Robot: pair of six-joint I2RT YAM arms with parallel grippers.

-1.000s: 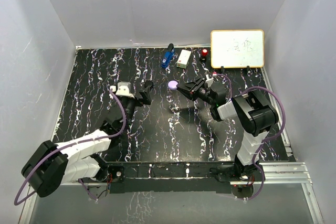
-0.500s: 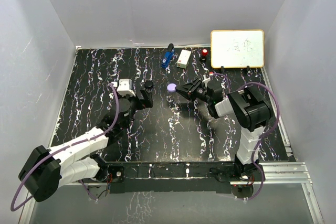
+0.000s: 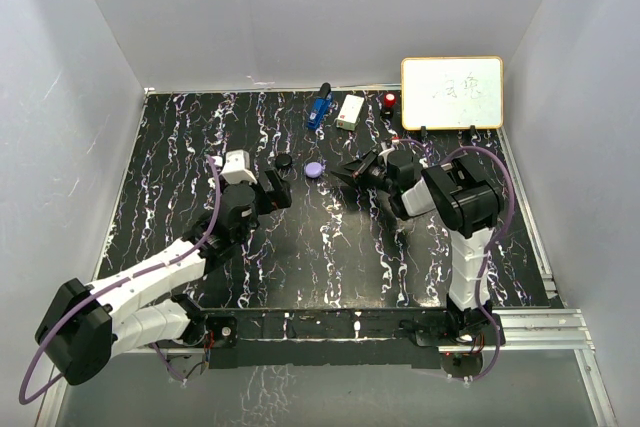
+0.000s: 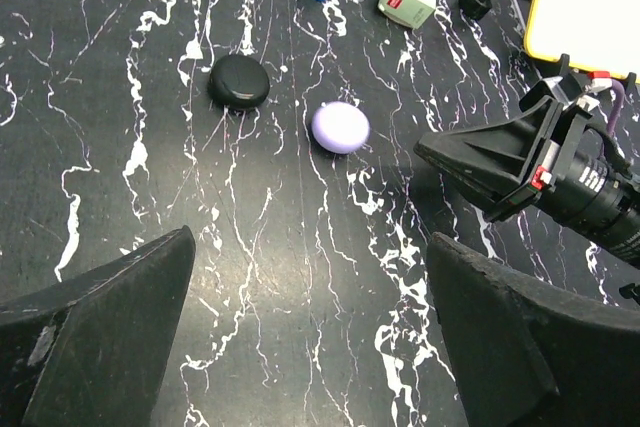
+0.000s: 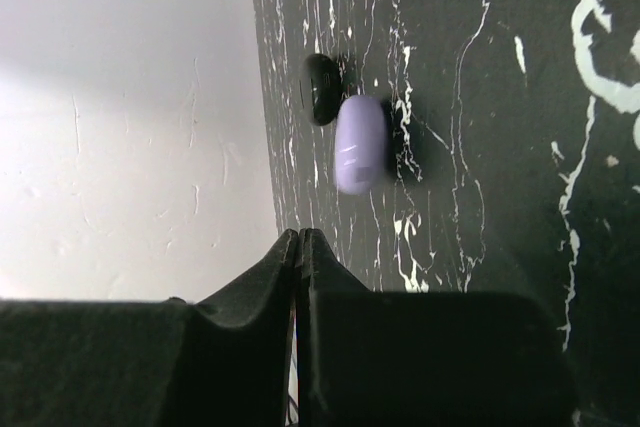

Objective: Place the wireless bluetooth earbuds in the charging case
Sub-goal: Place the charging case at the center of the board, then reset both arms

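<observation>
Two closed round cases lie on the black marbled table (image 3: 300, 247): a lilac case (image 3: 314, 169) and a black case (image 3: 284, 160) just to its left. Both show in the left wrist view, lilac (image 4: 340, 128) and black (image 4: 240, 80), and in the right wrist view, lilac (image 5: 360, 144) and black (image 5: 321, 88). No earbuds are in view. My left gripper (image 3: 278, 190) is open and empty, just in front of the cases (image 4: 310, 347). My right gripper (image 3: 340, 171) is shut and empty, its tip pointing at the lilac case from the right (image 5: 300, 237).
At the back stand a blue tool (image 3: 319, 110), a small white box (image 3: 350, 111), a red-topped stamp (image 3: 389, 101) and a yellow-framed whiteboard (image 3: 452, 92). White walls close in the table on three sides.
The lilac case has shifted left, closer to the black case. The right gripper has followed it leftward. The left gripper has drawn back slightly from the black case.
</observation>
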